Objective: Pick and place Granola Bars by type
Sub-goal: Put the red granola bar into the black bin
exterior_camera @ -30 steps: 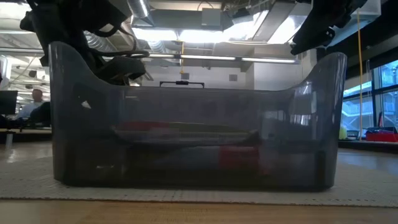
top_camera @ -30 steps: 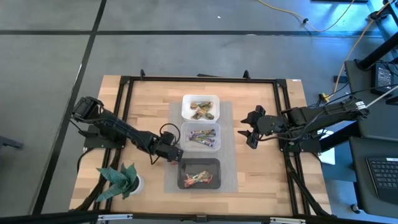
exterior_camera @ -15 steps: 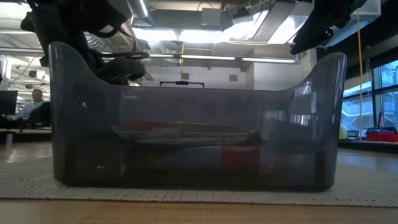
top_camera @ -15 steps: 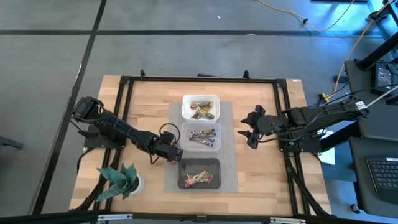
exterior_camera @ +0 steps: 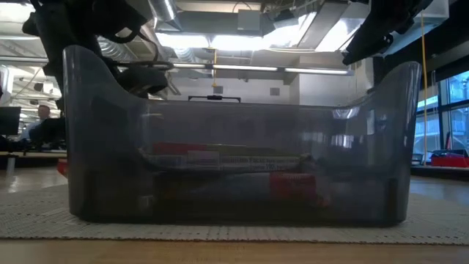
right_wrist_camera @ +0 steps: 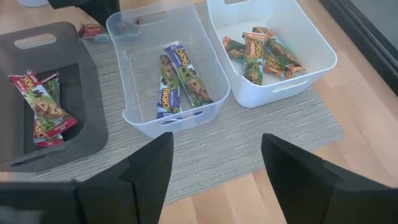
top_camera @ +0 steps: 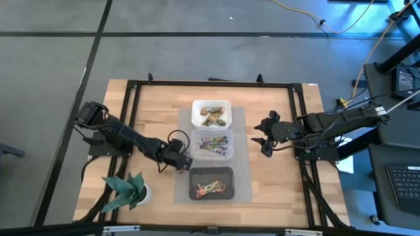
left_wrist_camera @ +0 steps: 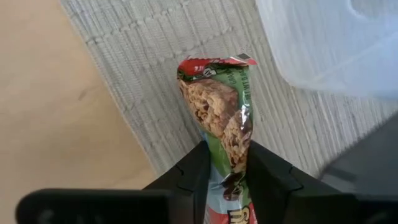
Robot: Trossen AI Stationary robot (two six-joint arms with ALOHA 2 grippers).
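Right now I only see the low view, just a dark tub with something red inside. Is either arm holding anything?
Observer: Yes. The left gripper is shut on a bar in a green wrapper, over the mat beside the clear tub.
Operator: And the other arm?
Observer: The right gripper hangs open and empty, to the right of the tubs.
Operator: What's in the tubs I can't see?
Observer: The clear tub holds blue bars; the white tub holds green bars.
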